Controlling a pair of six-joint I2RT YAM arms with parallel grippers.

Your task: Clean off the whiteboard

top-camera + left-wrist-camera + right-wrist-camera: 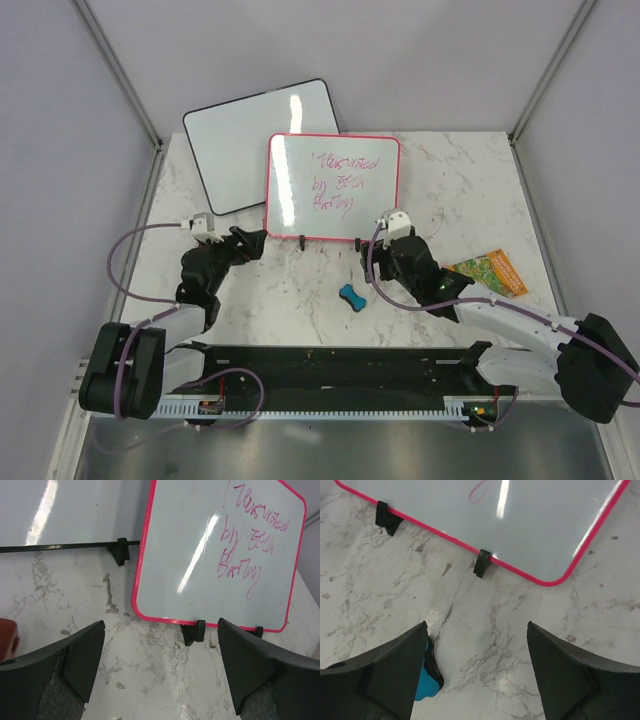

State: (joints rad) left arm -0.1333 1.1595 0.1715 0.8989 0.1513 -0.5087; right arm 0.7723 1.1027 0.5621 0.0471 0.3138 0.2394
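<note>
1. Top view: the pink-framed whiteboard (pixel 333 187) is standing propped on black feet mid-table, long axis running left-right, purple writing facing the arms. The left gripper (pixel 250 240) and right gripper (pixel 378 250) are gaping, empty.
2. Left wrist: the glossy, round-cornered whiteboard (pixel 215 555) is resting on marbled table (pixel 60 595); the left gripper (pixel 161 630) is spreading wide.
3. Right wrist: the whiteboard (pixel 520 515) edge is slanting; the right gripper (pixel 476 625) is standing apart beside a blue bone-shaped block (pixel 427 680).

We count two boards: one pink-framed whiteboard (pixel 333 187), one black-framed whiteboard (pixel 240 135); one blue eraser (pixel 351 296); one orange-green packet (pixel 488 273); two grippers: left gripper (pixel 161 666), right gripper (pixel 476 667).
</note>
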